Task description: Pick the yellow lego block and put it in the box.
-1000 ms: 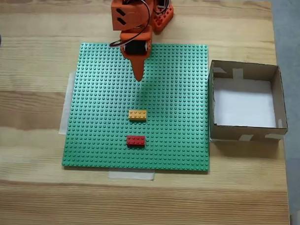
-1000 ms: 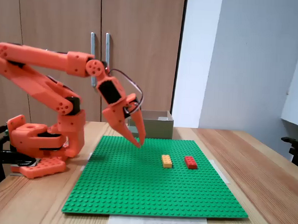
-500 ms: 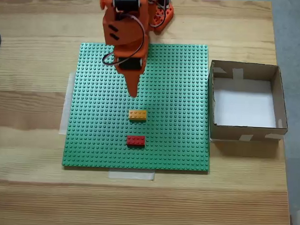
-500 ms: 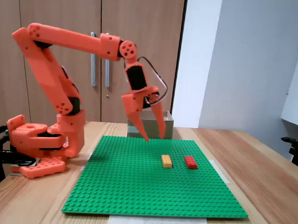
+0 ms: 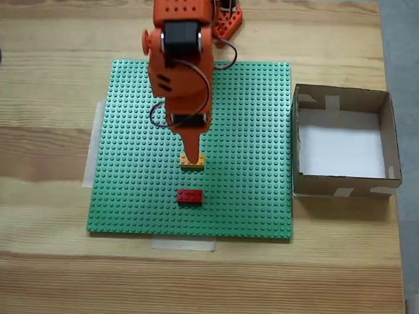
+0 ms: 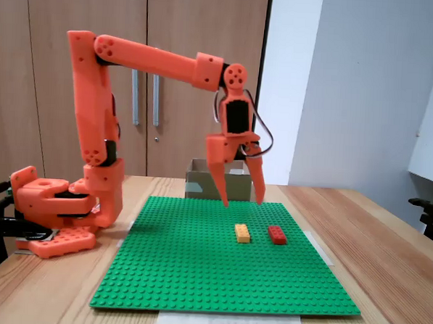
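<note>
1. An orange robot arm reaches over a green studded baseplate on a wooden counter. Its end effector hangs in the air with its two pointed fingers spread apart, holding nothing.

2. The yellow lego block sits on the baseplate, below the spread fingers and well clear of them. A red brick sits just beside it with a small gap between.

3. The box, brown cardboard with a white floor, stands on the counter just off the baseplate's right edge in the top-down fixed view, well apart from both bricks.

4. Risk: the red brick is close enough that a finger coming down off line may strike or catch it instead of the yellow one.

5. Risk: the block appears pressed onto the studs, so a shallow or crooked grip may slip off, or a hard pull may tug the plate.

6. The side-on fixed view shows the height gap between fingertips and block, and the open jaws.

7. The top-down fixed view shows the end effector overlapping the yellow lego block, so it looks lined up above it, but height and opening are unclear there. It also shows the box's open inside.
</note>
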Motion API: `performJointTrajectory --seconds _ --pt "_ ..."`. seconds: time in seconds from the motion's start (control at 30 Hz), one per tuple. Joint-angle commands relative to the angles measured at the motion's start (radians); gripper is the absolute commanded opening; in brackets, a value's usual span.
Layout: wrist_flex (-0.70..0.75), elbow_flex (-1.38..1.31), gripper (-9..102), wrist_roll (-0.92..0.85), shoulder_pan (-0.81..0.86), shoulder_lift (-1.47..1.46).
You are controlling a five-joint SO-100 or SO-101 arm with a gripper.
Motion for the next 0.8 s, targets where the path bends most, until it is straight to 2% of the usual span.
performJointTrajectory --seconds 0.0,0.27,0.77 --pt "0.009 -0.083 27 -0.009 -0.002 -0.058" --pt "-0.021 -0.117 28 -0.012 0.005 -0.219" --pt "-0.094 -0.126 31 -0.002 -0.008 -0.285"
